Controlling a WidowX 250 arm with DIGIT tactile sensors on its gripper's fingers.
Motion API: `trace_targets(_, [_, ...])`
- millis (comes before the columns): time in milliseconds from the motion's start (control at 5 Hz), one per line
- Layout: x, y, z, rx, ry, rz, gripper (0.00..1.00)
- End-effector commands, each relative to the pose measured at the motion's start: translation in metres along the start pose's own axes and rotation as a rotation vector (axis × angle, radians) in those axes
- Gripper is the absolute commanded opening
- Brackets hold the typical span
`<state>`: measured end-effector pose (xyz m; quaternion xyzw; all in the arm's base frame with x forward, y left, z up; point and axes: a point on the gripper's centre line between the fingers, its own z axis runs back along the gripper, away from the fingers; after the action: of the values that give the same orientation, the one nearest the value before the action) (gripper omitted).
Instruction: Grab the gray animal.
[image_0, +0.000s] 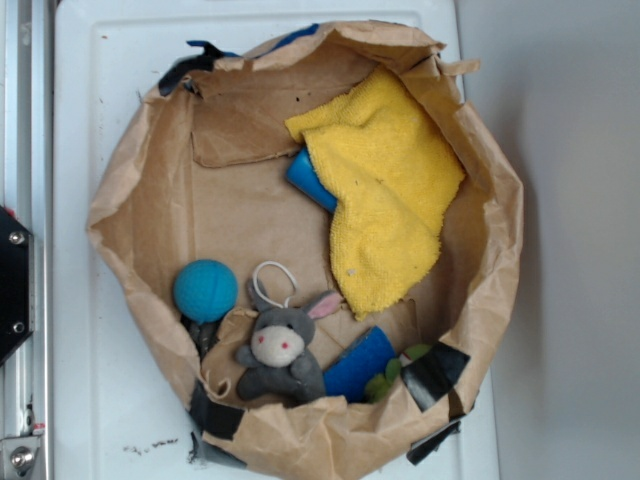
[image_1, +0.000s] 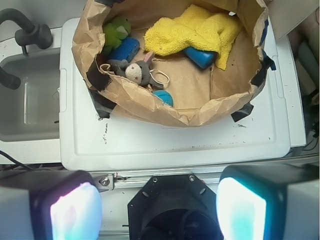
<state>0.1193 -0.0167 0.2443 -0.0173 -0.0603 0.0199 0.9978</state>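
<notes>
The gray animal (image_0: 281, 352) (image_1: 133, 71) is a small plush donkey with a cream face, pink cheek dots and a white loop cord. It lies inside a brown paper bag (image_0: 140, 215) (image_1: 145, 106), near the bag's lower wall in the exterior view. A teal ball (image_0: 205, 290) (image_1: 163, 97) rests just beside it. My gripper (image_1: 158, 210) is open, jaws wide apart with nothing between them. It sits off to the side of the bag, near the metal rail, and does not show in the exterior view.
The bag also holds a yellow cloth (image_0: 390, 185) (image_1: 192, 30), a blue block under it (image_0: 312, 180) (image_1: 200, 56), another blue block (image_0: 360, 365) (image_1: 125, 49) and a green toy (image_0: 395, 368) (image_1: 115, 30). The bag sits on a white board (image_0: 100, 100) (image_1: 175, 145). A sink (image_1: 27, 95) lies left in the wrist view.
</notes>
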Motion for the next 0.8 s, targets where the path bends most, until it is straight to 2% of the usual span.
trace_targets(0, [0.0,0.0,0.0,0.0,0.0,0.0,1.0])
trace_targets(200, [0.033,0.0,-0.007,0.023,0.014,-0.059,1.0])
trace_targets(400, [0.061,-0.004,-0.017,0.04,0.005,-0.228,1.0])
trace_targets(600, [0.08,-0.005,-0.035,0.027,0.056,-0.414,1.0])
